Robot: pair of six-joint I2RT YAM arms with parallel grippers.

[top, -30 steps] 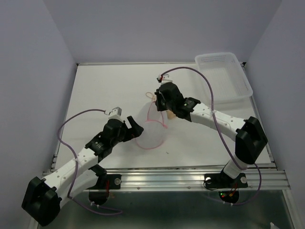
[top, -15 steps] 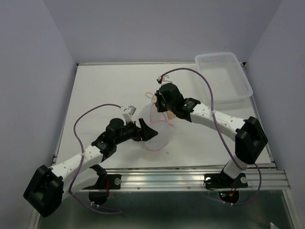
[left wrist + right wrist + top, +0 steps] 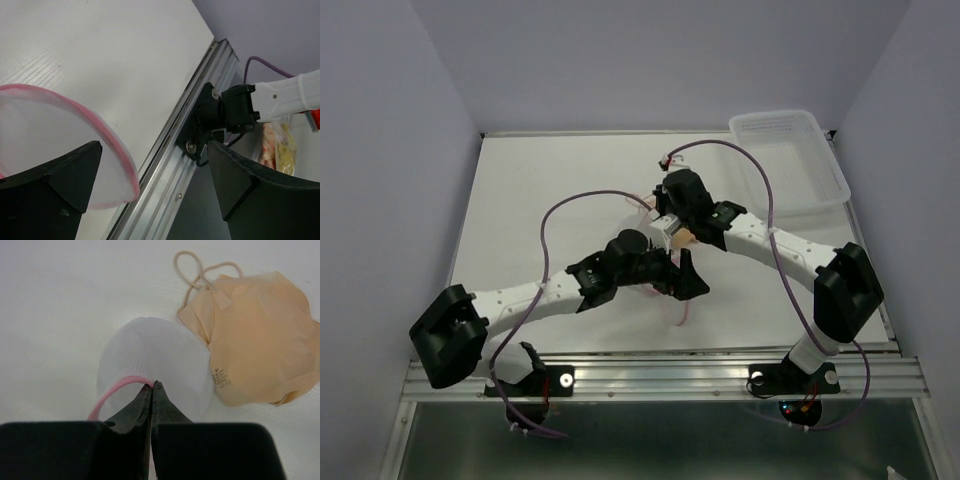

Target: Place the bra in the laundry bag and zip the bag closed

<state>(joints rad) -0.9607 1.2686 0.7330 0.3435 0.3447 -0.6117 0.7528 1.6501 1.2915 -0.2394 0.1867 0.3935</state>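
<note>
Bra (image 3: 260,345) lay outside the laundry bag (image 3: 155,355), touching its 2 o'clock edge in the right wrist view. Right gripper (image 3: 152,387) stayed pinched on the pink rim (image 3: 117,390). Left gripper (image 3: 155,150), spread wide and empty, had swung from the bag's 9 o'clock to its 4 o'clock.

No text can be read. The only print in sight is a small dark mark (image 3: 220,377) on the bra (image 3: 255,340), near its lower left edge in the right wrist view. It looks like a few short lines of characters, too small and blurred to make out. The top and left wrist views show no legible words, numbers, brand names or signs on anything.
</note>
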